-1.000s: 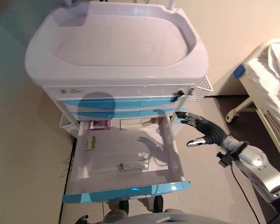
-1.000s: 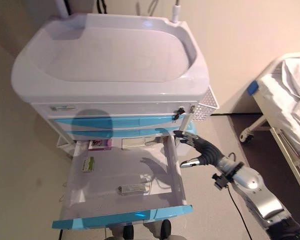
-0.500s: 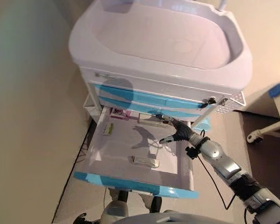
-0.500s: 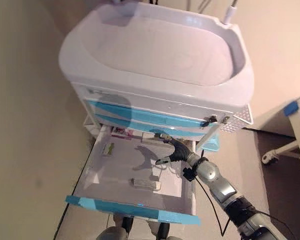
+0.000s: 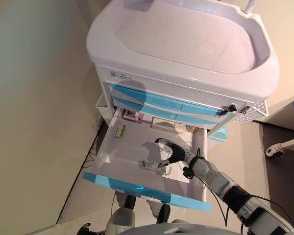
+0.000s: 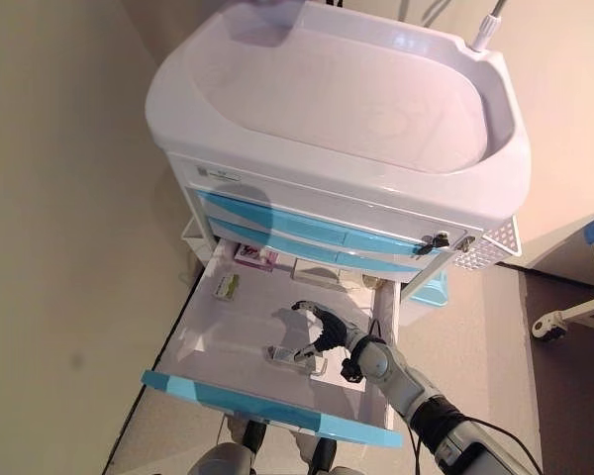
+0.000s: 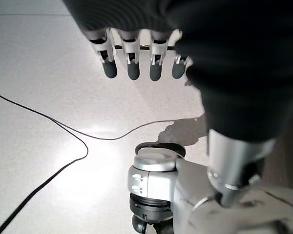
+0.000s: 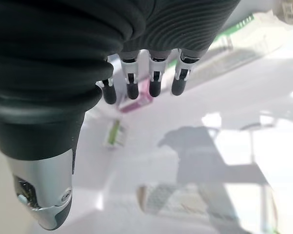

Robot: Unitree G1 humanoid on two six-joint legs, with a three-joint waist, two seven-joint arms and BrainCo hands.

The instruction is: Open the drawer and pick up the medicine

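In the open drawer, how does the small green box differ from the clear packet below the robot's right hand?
The green box lies near the drawer's back left corner; the clear packet lies nearer the blue front, towards the middle. The green box is short and opaque; the clear packet is longer and see-through. The right hand hovers open over the clear packet, far from the green box. Both lie flat on the drawer floor.

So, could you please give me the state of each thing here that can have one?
Bottom drawer: pulled open.
Upper drawers: closed.
Clear medicine pack: lying flat in the drawer, not lifted.
Green box: lying flat near the drawer's back.
Pink box: at the drawer's back, partly under the cart.
Right robot hand: open, over the clear pack.
Left robot hand: open, holding nothing.
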